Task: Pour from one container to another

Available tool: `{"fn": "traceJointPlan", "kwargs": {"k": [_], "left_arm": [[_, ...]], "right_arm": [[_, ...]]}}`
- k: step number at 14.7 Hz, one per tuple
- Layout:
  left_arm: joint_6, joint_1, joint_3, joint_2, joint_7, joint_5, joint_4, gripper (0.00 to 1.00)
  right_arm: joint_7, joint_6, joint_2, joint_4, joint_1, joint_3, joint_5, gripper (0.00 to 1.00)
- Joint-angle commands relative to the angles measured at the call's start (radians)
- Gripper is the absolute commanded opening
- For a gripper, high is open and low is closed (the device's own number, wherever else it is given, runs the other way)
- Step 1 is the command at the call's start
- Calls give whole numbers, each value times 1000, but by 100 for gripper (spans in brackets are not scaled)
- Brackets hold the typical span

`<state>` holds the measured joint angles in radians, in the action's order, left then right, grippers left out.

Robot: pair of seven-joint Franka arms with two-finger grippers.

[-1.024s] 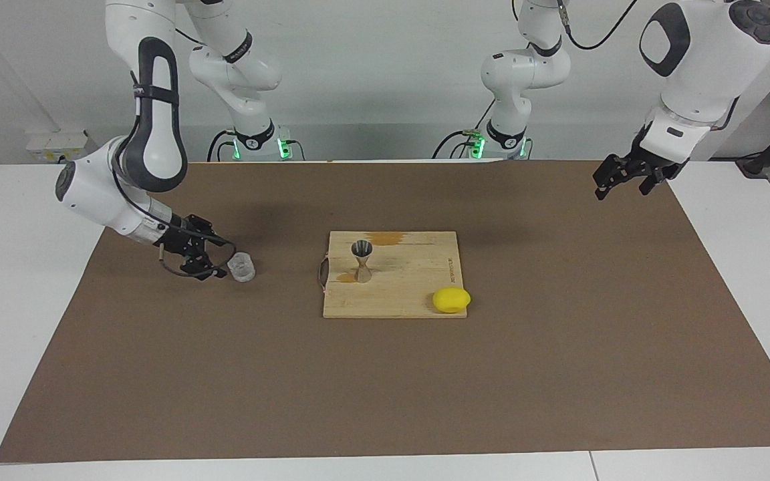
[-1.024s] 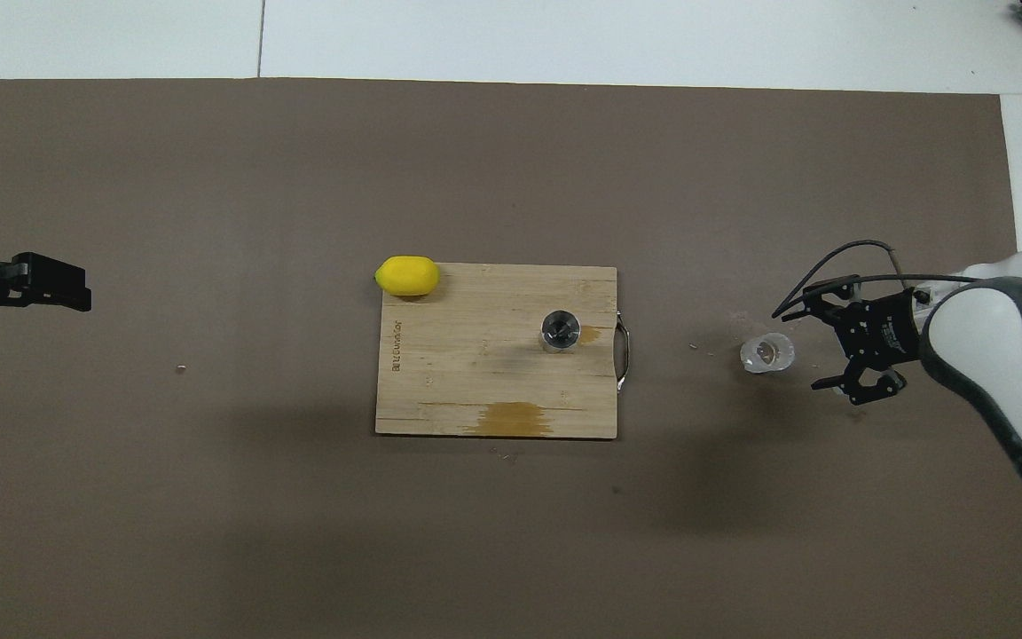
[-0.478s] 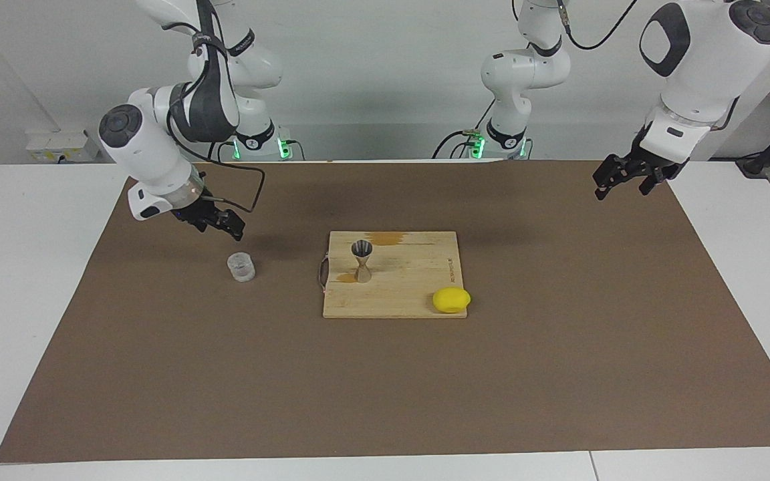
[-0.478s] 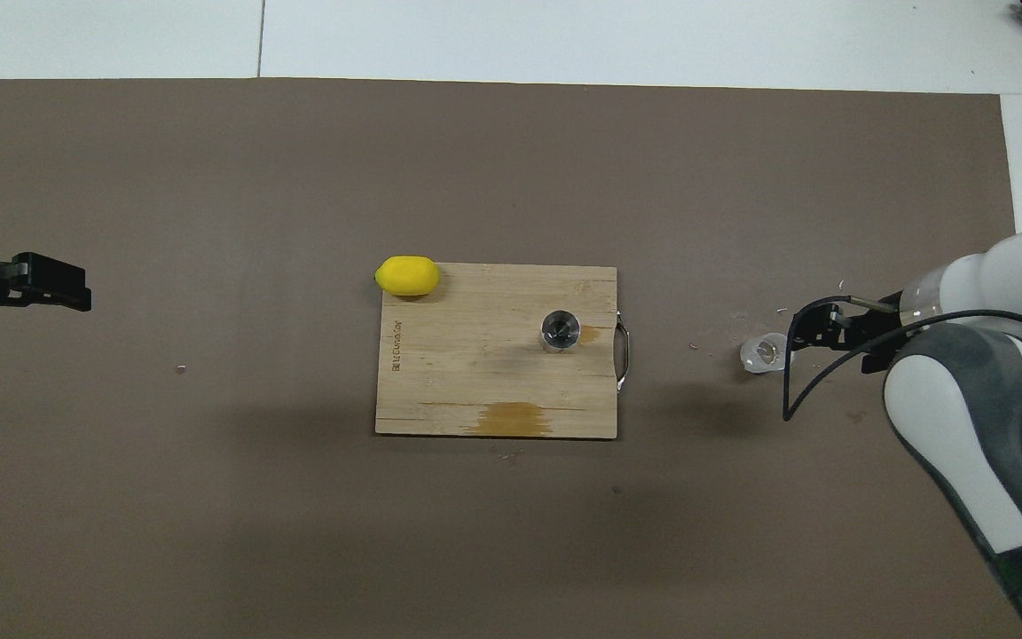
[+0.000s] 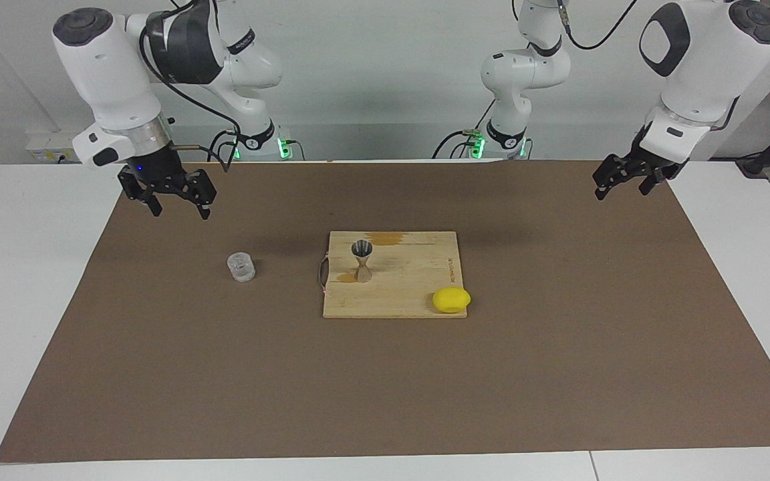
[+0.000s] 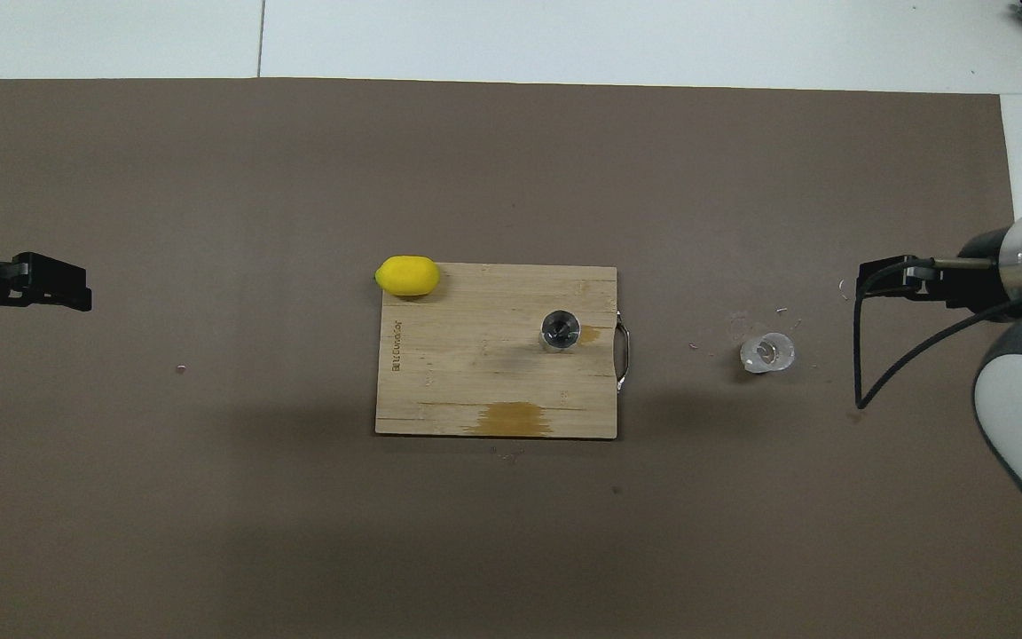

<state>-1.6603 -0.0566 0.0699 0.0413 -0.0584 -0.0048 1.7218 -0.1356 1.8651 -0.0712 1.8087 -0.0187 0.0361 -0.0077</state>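
Now the glass (image 5: pixel 241 266) stands upright on the brown mat (image 5: pixel 559 374), below and apart from the right gripper (image 5: pixel 178 208), which hangs in the air with its fingers spread wide and empty. Whether anything is in the glass I cannot tell. On the board (image 5: pixel 412 294) stands the jigger (image 5: pixel 361 260), upright. At the mat's other end the left gripper (image 5: pixel 621 188) waits, also open, holding nothing.

The tumbler (image 5: pixel 241 266) may hold something (contents too small to tell).
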Motion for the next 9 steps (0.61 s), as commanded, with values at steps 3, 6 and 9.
{"fn": "traceJointPlan", "kwargs": {"k": [3, 6, 9], "left_arm": [[4, 14, -10, -9, -12, -11, -14, 100], [2, 14, -10, -9, -12, -11, -16, 100], [2, 14, -10, -9, -12, -11, -14, 100]], "right_arm": [[19, -159, 91, -215, -15, 7, -25, 99], [18, -220, 88, -207, -6, 7, -23, 99], [18, -244, 80, -207, -9, 7, -23, 100]]}}
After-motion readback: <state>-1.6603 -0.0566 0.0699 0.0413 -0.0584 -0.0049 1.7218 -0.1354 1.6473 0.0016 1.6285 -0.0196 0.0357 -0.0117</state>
